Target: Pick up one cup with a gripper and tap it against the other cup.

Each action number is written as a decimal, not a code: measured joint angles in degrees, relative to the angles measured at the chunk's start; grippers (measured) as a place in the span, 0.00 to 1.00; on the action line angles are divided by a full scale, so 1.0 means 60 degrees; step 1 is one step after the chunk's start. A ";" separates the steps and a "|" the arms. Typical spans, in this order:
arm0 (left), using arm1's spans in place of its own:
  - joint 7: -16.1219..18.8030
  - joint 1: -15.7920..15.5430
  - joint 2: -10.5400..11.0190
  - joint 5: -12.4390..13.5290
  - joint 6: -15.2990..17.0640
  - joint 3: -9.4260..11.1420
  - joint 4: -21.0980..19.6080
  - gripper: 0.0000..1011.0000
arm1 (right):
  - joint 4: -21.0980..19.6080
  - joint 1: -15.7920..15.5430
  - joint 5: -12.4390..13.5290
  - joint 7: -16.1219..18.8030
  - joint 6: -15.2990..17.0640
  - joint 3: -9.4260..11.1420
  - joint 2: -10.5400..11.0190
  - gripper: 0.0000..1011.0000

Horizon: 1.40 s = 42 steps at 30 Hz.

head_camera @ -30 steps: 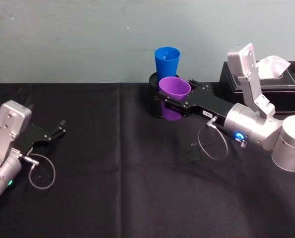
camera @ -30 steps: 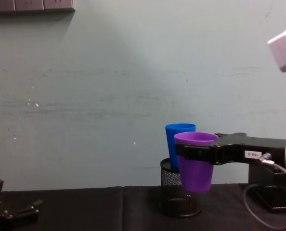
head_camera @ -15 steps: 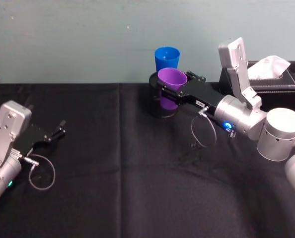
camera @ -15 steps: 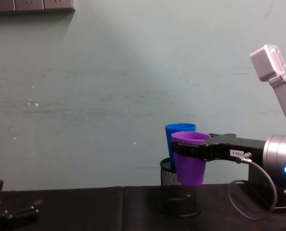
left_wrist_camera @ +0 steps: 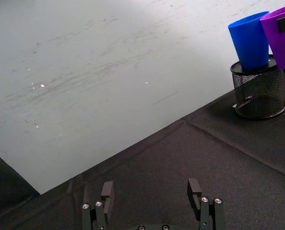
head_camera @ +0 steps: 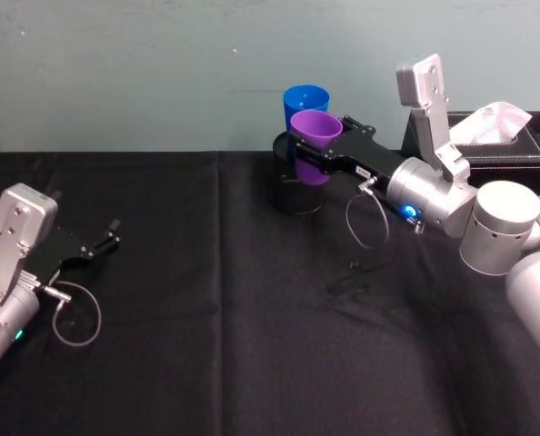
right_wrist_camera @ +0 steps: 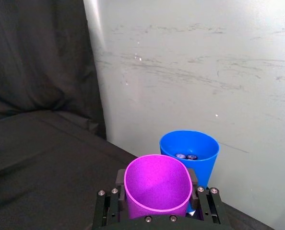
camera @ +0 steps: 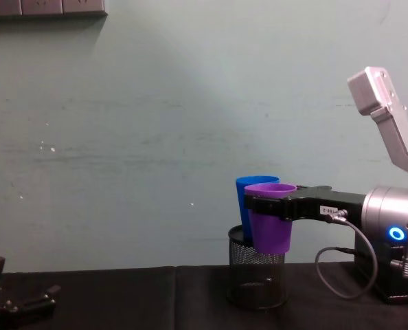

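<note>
The purple cup (head_camera: 315,133) hangs upright in the air, and my right gripper (head_camera: 322,156) is shut on it just below the rim. Just beyond it the blue cup (head_camera: 306,98) stands in a black wire-mesh pen holder (head_camera: 294,191) near the wall. In the right wrist view the purple cup (right_wrist_camera: 157,187) sits between the black fingers (right_wrist_camera: 118,179), its rim right against the blue cup (right_wrist_camera: 190,149); I cannot tell whether they touch. From the chest the purple cup (camera: 271,218) overlaps the blue cup (camera: 244,192). My left gripper (head_camera: 106,238) rests open at the table's left.
A black tissue box (head_camera: 515,150) with white tissue (head_camera: 497,118) stands at the back right, behind my right arm. The pale wall rises close behind the cups. Black cloth (head_camera: 215,345) covers the table. The left wrist view has the mesh holder (left_wrist_camera: 257,93) far off.
My right gripper has carried the purple cup away from me toward the wall, up close to the blue cup. The left arm has not moved.
</note>
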 joint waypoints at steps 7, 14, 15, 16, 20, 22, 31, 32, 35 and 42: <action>0.0000 0.0000 0.0000 0.0000 -0.0001 0.0000 0.0000 0.99 | 0.0397 0.0230 -0.0104 0.0103 -0.0086 0.0062 -0.0176 0.72; 0.0000 0.0000 0.0000 0.0000 -0.0001 -0.0001 0.0000 0.99 | 0.0877 0.0495 -0.0159 0.0184 -0.0220 0.0166 -0.0373 0.72; 0.0000 0.0000 0.0000 0.0000 -0.0001 -0.0001 0.0000 0.99 | 0.0877 0.0495 -0.0159 0.0184 -0.0220 0.0166 -0.0373 0.72; 0.0000 0.0000 0.0000 0.0000 -0.0001 0.0000 0.0000 0.99 | 0.0954 0.0545 -0.0167 0.0195 -0.0243 0.0192 -0.0405 0.72; 0.0000 0.0000 0.0000 0.0000 -0.0001 -0.0001 0.0000 0.99 | 0.1117 0.0651 -0.0182 0.0236 -0.0286 0.0254 -0.0476 0.72; 0.0000 0.0000 0.0000 0.0000 -0.0001 0.0000 0.0000 0.99 | 0.1177 0.0686 -0.0187 0.0262 -0.0293 0.0278 -0.0506 0.72; 0.0000 0.0000 0.0000 0.0000 -0.0001 0.0000 0.0000 0.99 | 0.1213 0.0702 -0.0189 0.0283 -0.0293 0.0288 -0.0520 0.72; 0.0000 0.0000 0.0000 0.0000 -0.0001 0.0000 0.0000 0.99 | 0.1209 0.0700 -0.0189 0.0282 -0.0294 0.0286 -0.0518 0.72; 0.0000 -0.0001 -0.0001 0.0000 -0.0001 0.0000 0.0000 0.99 | 0.1198 0.0697 -0.0189 0.0279 -0.0294 0.0284 -0.0515 0.72; 0.0000 -0.0001 0.0000 0.0000 -0.0001 0.0000 0.0000 0.99 | 0.1185 0.0692 -0.0188 0.0277 -0.0293 0.0276 -0.0511 0.72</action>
